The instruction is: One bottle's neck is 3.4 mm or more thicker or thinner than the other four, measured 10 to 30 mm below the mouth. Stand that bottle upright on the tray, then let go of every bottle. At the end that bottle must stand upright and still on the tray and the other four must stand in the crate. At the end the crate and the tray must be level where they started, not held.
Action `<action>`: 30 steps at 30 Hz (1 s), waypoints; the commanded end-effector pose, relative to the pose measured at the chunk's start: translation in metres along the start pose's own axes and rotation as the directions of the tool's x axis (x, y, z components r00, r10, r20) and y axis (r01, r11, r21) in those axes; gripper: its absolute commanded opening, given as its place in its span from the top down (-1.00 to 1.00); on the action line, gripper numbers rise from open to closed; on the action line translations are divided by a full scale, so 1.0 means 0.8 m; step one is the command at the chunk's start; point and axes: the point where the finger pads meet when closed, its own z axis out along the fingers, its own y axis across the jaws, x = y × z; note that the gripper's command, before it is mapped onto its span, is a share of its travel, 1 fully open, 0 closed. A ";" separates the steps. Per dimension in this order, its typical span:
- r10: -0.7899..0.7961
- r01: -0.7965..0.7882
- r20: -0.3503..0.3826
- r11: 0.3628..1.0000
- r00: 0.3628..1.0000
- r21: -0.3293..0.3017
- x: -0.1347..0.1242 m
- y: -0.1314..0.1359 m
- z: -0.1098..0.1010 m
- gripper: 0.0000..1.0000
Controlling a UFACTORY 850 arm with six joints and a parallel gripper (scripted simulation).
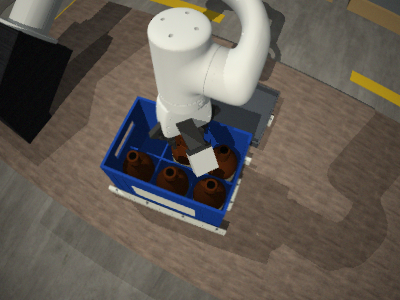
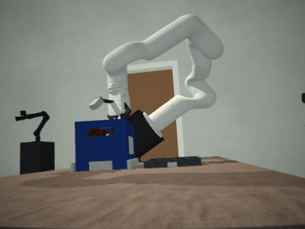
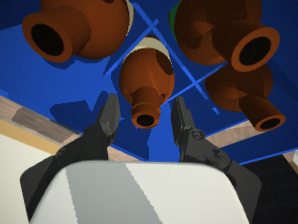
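Observation:
The blue crate [image 1: 122, 181] [image 2: 107, 150] stands level with five brown bottles; its back left compartment is empty. The back middle bottle [image 1: 179, 151] [image 3: 146, 75] stands with its neck between my gripper's open fingers; gaps show on both sides. My gripper [image 2: 119, 117] [image 3: 146, 105] is open, reaching down at the crate's rim. The back right bottle [image 1: 225, 167] [image 3: 97, 30], front middle bottle [image 1: 172, 181] [image 3: 212, 32] and front left bottle [image 1: 138, 167] [image 3: 237, 87] stand around it. The front right bottle [image 1: 210, 194] also stands. The dark grey tray [image 1: 260, 107] [image 2: 173, 162] lies behind the crate, bearing no visible bottle; the arm hides part of it.
Pale strips [image 1: 150, 204] border the crate's foot. The wrist camera housing [image 1: 203, 161] [image 2: 95, 103] hangs over the crate's right half. The arm's black base [image 1: 35, 85] [image 2: 142, 133] stands beyond. A small black arm on a pedestal [image 2: 37, 158] is in the background.

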 end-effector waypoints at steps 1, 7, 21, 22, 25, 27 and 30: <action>-0.001 0.001 -0.002 1.000 1.000 0.000 0.001 0.000 -0.001 -0.30; -0.001 0.001 -0.002 1.000 1.000 0.000 0.001 0.000 -0.001 1.00; -0.001 0.001 -0.002 1.000 1.000 0.000 0.001 0.000 -0.001 1.00; -0.001 0.001 -0.002 1.000 1.000 0.000 0.001 0.000 -0.001 1.00; -0.001 0.001 -0.002 1.000 1.000 0.000 0.001 0.000 -0.001 1.00; -0.001 0.001 -0.002 1.000 1.000 0.000 0.001 0.000 -0.001 1.00; -0.001 0.001 -0.002 1.000 1.000 0.000 0.001 0.000 -0.001 1.00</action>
